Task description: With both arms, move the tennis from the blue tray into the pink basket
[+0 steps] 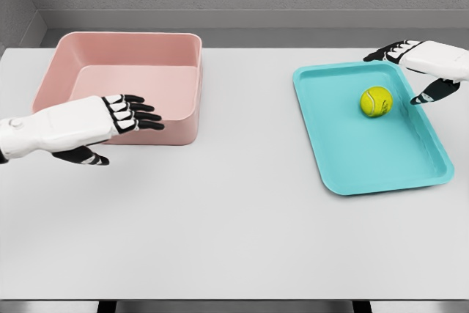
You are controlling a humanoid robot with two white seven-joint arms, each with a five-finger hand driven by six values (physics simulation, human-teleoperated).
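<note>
The yellow tennis ball lies in the blue tray on the white table; the right hand hovers beside it, fingers spread; the left hand, fingers extended, empty, fronts the pink basket.

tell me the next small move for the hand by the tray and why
Probably the right hand should ease left and down so its open fingers close around the tennis ball. The ball sits loose in the blue tray, just left of the hand and not yet touched. The left hand hovers open in front of the pink basket, apparently placed to receive it.
</note>
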